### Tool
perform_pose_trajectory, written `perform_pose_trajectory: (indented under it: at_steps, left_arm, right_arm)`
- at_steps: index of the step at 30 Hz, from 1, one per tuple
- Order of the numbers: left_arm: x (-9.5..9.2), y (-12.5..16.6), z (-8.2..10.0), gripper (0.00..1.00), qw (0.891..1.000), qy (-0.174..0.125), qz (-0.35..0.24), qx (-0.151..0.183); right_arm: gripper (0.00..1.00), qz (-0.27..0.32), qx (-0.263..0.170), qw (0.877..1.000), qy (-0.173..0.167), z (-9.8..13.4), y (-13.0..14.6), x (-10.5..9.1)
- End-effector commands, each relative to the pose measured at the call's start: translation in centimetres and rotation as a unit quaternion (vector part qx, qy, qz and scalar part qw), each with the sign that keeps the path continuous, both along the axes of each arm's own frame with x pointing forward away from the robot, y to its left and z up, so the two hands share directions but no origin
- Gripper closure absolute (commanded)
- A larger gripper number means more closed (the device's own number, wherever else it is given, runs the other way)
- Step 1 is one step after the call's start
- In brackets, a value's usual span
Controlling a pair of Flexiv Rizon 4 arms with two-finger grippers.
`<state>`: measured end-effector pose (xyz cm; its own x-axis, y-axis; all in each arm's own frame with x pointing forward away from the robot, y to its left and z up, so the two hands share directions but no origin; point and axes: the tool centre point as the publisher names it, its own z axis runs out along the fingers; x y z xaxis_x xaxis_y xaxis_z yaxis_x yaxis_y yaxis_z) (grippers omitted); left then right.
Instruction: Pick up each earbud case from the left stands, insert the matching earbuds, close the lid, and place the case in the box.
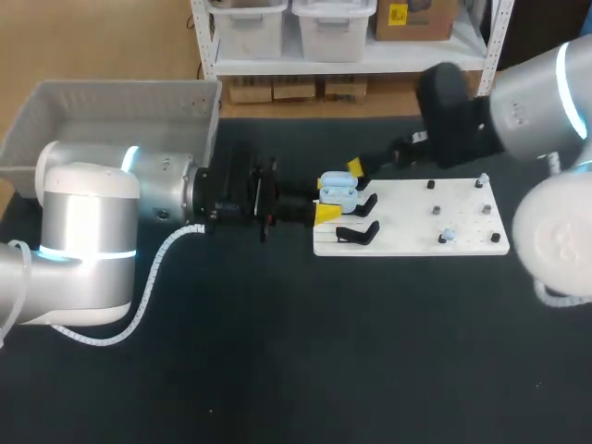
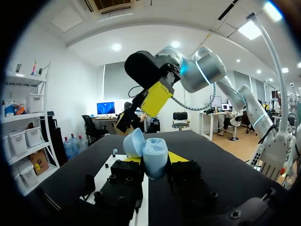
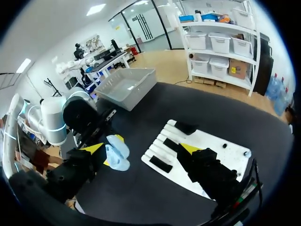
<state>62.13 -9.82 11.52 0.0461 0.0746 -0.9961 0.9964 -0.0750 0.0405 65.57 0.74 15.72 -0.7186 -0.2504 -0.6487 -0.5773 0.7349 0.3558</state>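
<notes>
Our left gripper (image 1: pixel 326 198) reaches in from the left and grips the light blue earbud case (image 1: pixel 339 191), with a yellow fingertip pressed against each side. In the left wrist view the case lid (image 2: pixel 134 142) stands open, tilted back from the rounded base. We hold the case over the left edge of the white board (image 1: pixel 416 199), just above the black stands (image 1: pixel 356 233).

Our right gripper (image 3: pixel 143 148) comes in from the upper right. Its jaws are spread wide and grip nothing. In the right wrist view the case sits between its fingers, close to one yellow tip and well apart from the other.

Small black pegs (image 1: pixel 435 211) dot the right part of the board. A tiny pale blue piece (image 1: pixel 447 236) rests near the board's front edge, and we cannot tell what it is.

The grey box (image 1: pixel 55 129) stands at the far left corner of the dark table (image 1: pixel 277 351), well apart from the case
</notes>
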Motion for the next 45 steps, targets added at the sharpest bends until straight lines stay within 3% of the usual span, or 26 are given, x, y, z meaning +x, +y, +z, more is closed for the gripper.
perform_pose_trajectory:
  at_steps: [1,7,14,20,31,35,45]
  left_arm:
    - [-0.2,0.0,-0.1,1.00,1.000,-0.002,0.003,-0.002]
    - [-0.2,0.0,-0.1,1.00,1.000,-0.002,0.003,-0.002]
    - [-0.2,0.0,-0.1,1.00,1.000,-0.002,0.003,-0.002]
    - [-0.2,0.0,-0.1,1.00,1.000,-0.002,0.003,-0.002]
    - [-0.2,0.0,-0.1,1.00,1.000,-0.002,0.003,-0.002]
    - [-0.2,0.0,-0.1,1.00,1.000,-0.002,0.003,-0.002]
    - [-0.2,0.0,-0.1,1.00,1.000,-0.002,0.003,-0.002]
  right_arm:
    - [0.00,-0.051,-0.075,0.996,-0.017,1.9,-2.1,0.1]
    - [0.00,-0.079,-0.175,0.981,-0.023,1.9,-4.7,2.5]
    - [0.00,-0.102,-0.318,0.942,-0.021,0.3,-7.7,5.6]
    - [0.00,-0.106,-0.370,0.923,-0.006,-1.0,-9.7,7.0]
    - [0.00,-0.119,-0.387,0.913,0.051,-4.2,-14.1,7.1]
    - [0.00,-0.129,-0.373,0.916,0.073,-5.3,-15.6,7.1]
    - [0.00,-0.129,-0.368,0.917,0.079,-5.8,-15.9,7.0]
